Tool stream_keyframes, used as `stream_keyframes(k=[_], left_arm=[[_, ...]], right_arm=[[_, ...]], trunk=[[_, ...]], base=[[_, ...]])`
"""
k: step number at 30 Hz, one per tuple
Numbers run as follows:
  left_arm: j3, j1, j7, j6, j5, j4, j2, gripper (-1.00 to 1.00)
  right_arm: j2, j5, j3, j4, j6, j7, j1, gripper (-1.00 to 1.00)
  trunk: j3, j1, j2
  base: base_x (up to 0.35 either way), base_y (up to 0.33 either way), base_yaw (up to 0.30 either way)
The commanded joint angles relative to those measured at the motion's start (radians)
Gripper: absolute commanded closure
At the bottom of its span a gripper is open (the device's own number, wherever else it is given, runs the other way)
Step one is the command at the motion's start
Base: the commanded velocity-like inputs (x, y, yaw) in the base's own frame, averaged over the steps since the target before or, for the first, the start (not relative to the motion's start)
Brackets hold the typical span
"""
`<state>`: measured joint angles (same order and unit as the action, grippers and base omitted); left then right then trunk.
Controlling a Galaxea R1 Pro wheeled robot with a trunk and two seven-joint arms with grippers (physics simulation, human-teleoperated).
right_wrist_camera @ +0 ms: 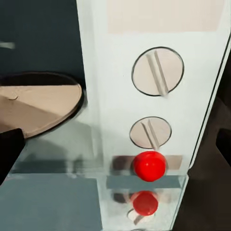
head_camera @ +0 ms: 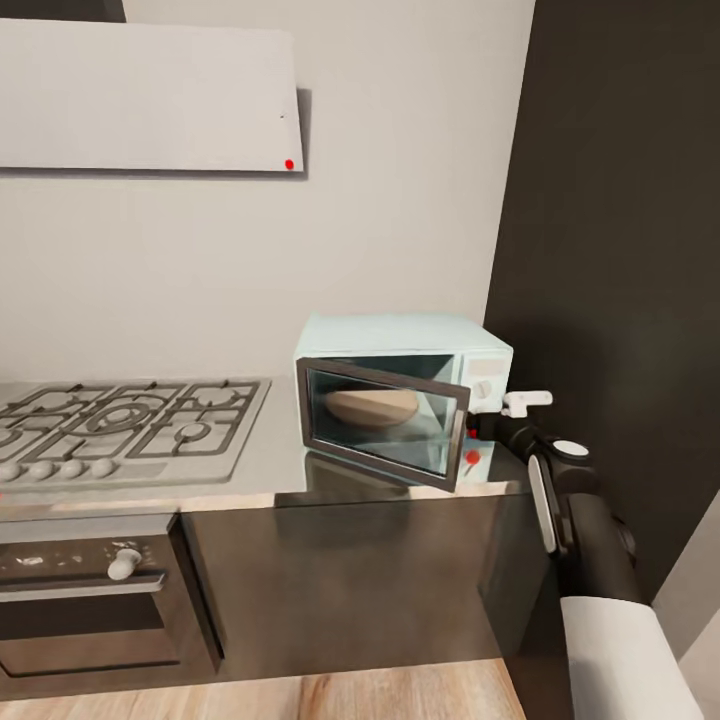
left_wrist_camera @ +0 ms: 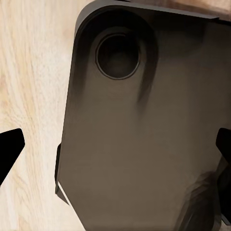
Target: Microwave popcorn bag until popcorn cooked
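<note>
Microwave: glossy mint shell, glass door. Countertop: mirror-glossy grey. Hob: brushed steel. Floor: matt wood.

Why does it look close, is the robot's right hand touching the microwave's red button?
Cannot tell. In the right wrist view the red button sits between the dark fingertips, but the view shows neither contact nor gap.

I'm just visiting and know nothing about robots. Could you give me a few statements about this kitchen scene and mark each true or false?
1. The microwave door is ajar. True.
2. The microwave stands on the gas hob. False: it stands on the countertop, beside the hob.
3. The right pincer is near the microwave's knobs. True.
4. The round light under the knobs is green. False: it is red.
5. The built-in oven sits above the hob. False: it sits below.
</note>
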<state>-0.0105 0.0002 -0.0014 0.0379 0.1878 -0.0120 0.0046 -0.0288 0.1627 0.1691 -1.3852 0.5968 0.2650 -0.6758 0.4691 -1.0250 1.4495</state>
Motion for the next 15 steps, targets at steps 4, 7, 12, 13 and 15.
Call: stream_keyframes(k=[4,7,12,13,15], left_arm=[[0.0,0.0,0.0,0.002,0.005,0.0,0.0,-1.0],[0.0,0.0,0.0,0.001,0.006,0.0,0.0,-1.0],[0.0,0.0,0.0,0.002,0.006,0.0,-0.001,-1.0],[0.0,0.0,0.0,0.002,0.006,0.0,-0.001,-1.0],[0.0,0.0,0.0,0.002,0.006,0.0,-0.001,-1.0]], right_arm=[[0.002,-0.007,-0.065,-0.002,0.009,0.131,-0.001,-1.0],[0.008,-0.004,-0.066,-0.002,0.01,0.19,-0.001,-1.0],[0.041,0.0,-0.065,-0.002,0.008,0.229,0.028,-1.0],[0.048,0.001,-0.065,-0.002,0.008,0.232,0.037,-1.0],[0.067,0.001,-0.065,-0.003,0.008,0.25,0.056,-1.0]], trunk=[[0.001,0.0,0.0],[0.001,0.0,0.0],[0.001,0.0,0.0],[0.001,0.0,0.0],[0.001,0.0,0.0]], base=[[0.001,0.0,0.0],[0.0,0.0,0.0],[0.0,0.0,0.0],[0.0,0.0,0.0],[0.0,0.0,0.0]])
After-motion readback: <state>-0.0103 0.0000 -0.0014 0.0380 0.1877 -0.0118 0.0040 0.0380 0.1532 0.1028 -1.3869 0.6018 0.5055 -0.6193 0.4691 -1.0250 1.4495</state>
